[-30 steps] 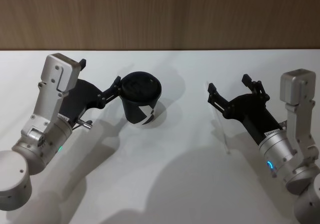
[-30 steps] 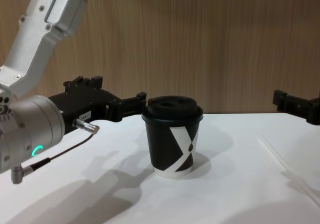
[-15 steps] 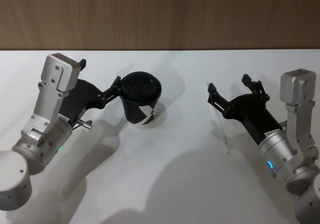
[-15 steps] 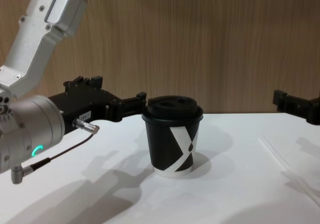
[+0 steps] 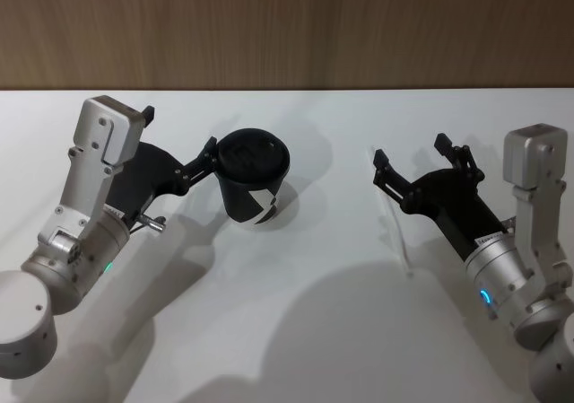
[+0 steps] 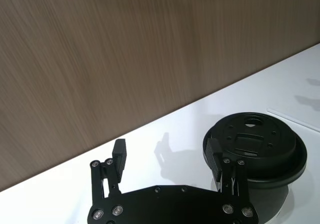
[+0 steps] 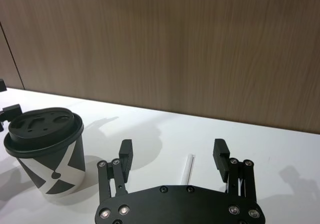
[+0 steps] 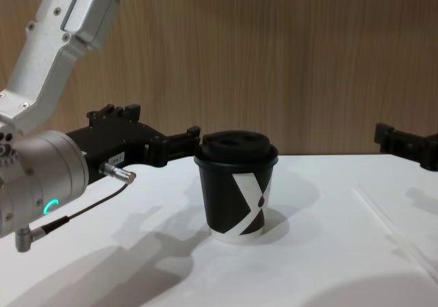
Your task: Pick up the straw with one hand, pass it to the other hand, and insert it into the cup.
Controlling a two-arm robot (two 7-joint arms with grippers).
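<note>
White table (image 5: 296,331) carries everything. Nearest, to the right of the cup (image 5: 254,177) and well apart from it, the straw (image 7: 189,165) lies flat on the table. Above it hangs the right gripper (image 5: 410,150), fingers spread wide and holding nothing; from its wrist view the straw shows between them. On the cup's left, the left gripper (image 5: 180,129) is likewise spread and empty, one finger close against the lid (image 6: 252,139); whether it touches cannot be told. The cup stands upright, lidded. Behind the cup rises a brown wood wall (image 5: 287,26).
</note>
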